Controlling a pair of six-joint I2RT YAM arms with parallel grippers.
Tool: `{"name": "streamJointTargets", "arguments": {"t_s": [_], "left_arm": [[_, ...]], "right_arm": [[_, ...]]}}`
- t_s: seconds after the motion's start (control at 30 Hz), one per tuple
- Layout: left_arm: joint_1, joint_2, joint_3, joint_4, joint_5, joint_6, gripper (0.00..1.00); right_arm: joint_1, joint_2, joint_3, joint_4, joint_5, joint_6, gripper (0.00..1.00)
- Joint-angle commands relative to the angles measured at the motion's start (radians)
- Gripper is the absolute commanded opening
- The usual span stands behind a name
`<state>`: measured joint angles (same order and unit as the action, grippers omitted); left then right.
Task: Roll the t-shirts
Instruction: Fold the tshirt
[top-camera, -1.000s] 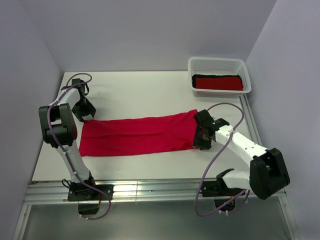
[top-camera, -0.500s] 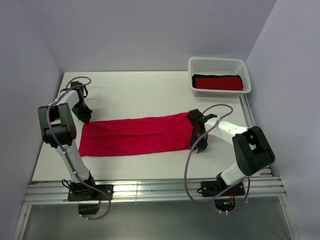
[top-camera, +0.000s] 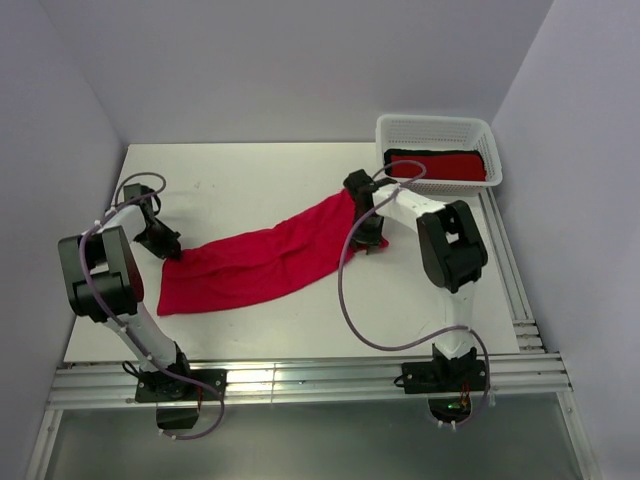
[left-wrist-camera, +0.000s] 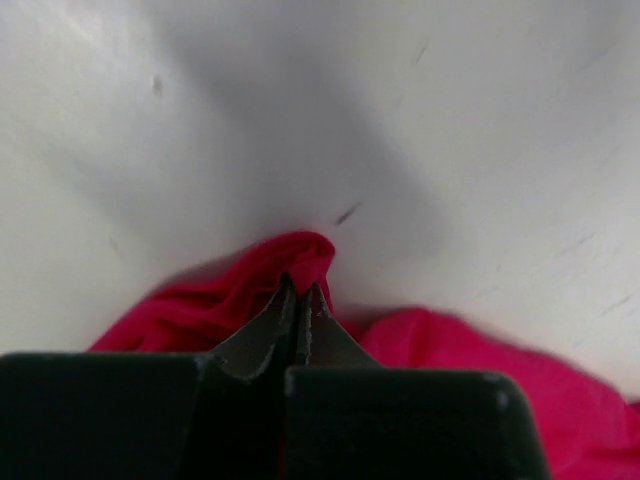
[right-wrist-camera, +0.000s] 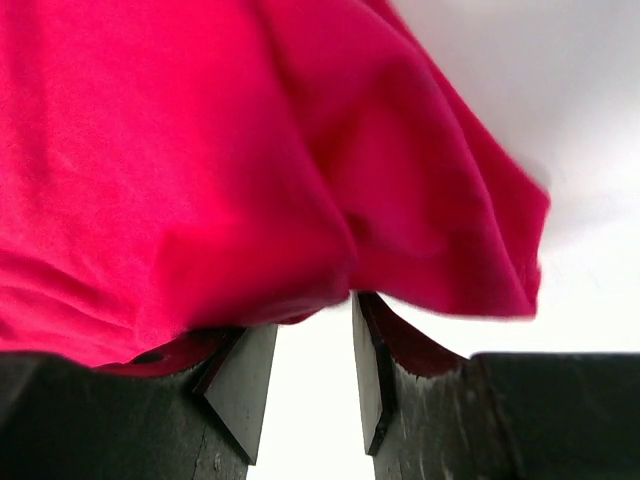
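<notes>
The crimson t-shirt (top-camera: 260, 262) lies stretched slantwise across the table, from front left to back right. My left gripper (top-camera: 168, 247) is shut on its left corner; in the left wrist view the gripper (left-wrist-camera: 303, 287) pinches a small ridge of the cloth (left-wrist-camera: 300, 250). My right gripper (top-camera: 360, 205) holds the shirt's far right end near the basket. In the right wrist view the right gripper (right-wrist-camera: 312, 310) has its jaws somewhat apart, and a thick bunch of the shirt (right-wrist-camera: 200, 180) covers the tips and drapes in front. A deeper red rolled t-shirt (top-camera: 437, 166) lies in the basket on a black one (top-camera: 402, 154).
The white mesh basket (top-camera: 435, 120) stands at the back right corner of the table. Grey walls close in on the left, back and right. A metal rail (top-camera: 300, 380) runs along the near edge by the arm bases.
The left gripper has shut on the shirt's left corner. The right gripper has swung the shirt's right end back toward the basket, turning the shirt from level to slanted.
</notes>
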<state>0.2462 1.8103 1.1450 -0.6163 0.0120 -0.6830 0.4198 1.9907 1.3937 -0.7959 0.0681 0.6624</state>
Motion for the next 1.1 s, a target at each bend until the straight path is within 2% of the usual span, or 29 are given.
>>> {"name": "streamJointTargets", "arguments": {"t_s": [0.0,0.13,0.17,0.27,0.37,0.63,0.87,1.07], "left_arm": [[-0.015,-0.026,-0.154,-0.142,0.098,-0.052,0.0],[-0.073,-0.101,-0.226,-0.154,0.1,-0.088,0.0],[-0.088,-0.111,-0.244,-0.155,0.092,-0.096,0.0],[-0.133,-0.149,-0.299,-0.152,0.118,-0.131,0.0],[-0.148,-0.19,-0.347,-0.154,0.157,-0.161,0.0],[-0.199,-0.327,-0.404,-0.217,0.2,-0.201,0.0],[-0.235,-0.397,-0.488,-0.241,0.243,-0.224,0.0],[-0.344,-0.468,-0.482,-0.318,0.266,-0.265,0.0]], "right_arm": [[-0.006,0.129,0.171,0.014,0.039,-0.024,0.43],[-0.007,0.288,0.439,-0.046,0.035,-0.037,0.43],[-0.006,0.357,0.555,-0.058,0.027,-0.032,0.43],[-0.006,0.443,0.744,-0.068,-0.033,-0.008,0.43],[-0.006,0.522,0.833,-0.02,-0.086,0.041,0.43],[-0.003,0.569,0.873,0.296,-0.185,0.095,0.45],[0.0,0.586,0.929,0.446,-0.176,0.121,0.46],[-0.016,0.605,0.972,0.507,-0.183,0.152,0.47]]}}
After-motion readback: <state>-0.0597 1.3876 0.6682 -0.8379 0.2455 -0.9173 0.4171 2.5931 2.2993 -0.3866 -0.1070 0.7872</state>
